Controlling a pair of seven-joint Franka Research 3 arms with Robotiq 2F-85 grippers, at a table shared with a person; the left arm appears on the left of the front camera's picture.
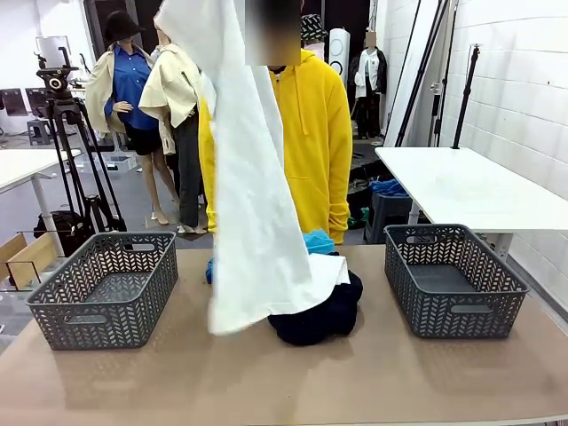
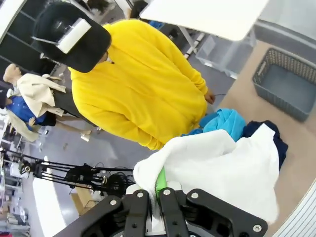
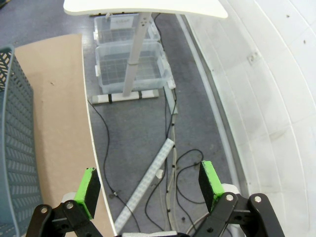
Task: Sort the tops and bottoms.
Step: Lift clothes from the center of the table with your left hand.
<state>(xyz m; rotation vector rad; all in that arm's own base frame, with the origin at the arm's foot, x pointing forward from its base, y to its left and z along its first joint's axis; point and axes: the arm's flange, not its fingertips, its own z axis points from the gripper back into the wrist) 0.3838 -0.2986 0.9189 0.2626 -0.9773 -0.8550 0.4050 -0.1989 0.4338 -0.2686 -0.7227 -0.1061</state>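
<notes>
The white shirt (image 1: pixel 253 204) hangs in a long drape from above the front view's top edge. Its lower hem rests on the pile of clothes at the middle of the bench (image 1: pixel 284 382). The left gripper (image 2: pixel 158 190) has its fingers clamped together on a bunched fold of this shirt, holding it high over the pile.

Under the hem lies the dark navy garment (image 1: pixel 324 319). It touches a bright blue garment (image 1: pixel 318 241) just behind it, and more bright blue fabric (image 1: pixel 210 271) shows at the shirt's other side. A grey left basket (image 1: pixel 98 319) and a grey right basket (image 1: pixel 461 315) stand on either side of the pile, each apart from it.

A person in a yellow hoodie (image 1: pixel 324 133) stands at the bench's far side, just behind the pile.

The right gripper (image 3: pixel 148 185) hangs past the bench's edge over a floor with cables (image 3: pixel 173 148), its fingers wide apart and holding nothing.
</notes>
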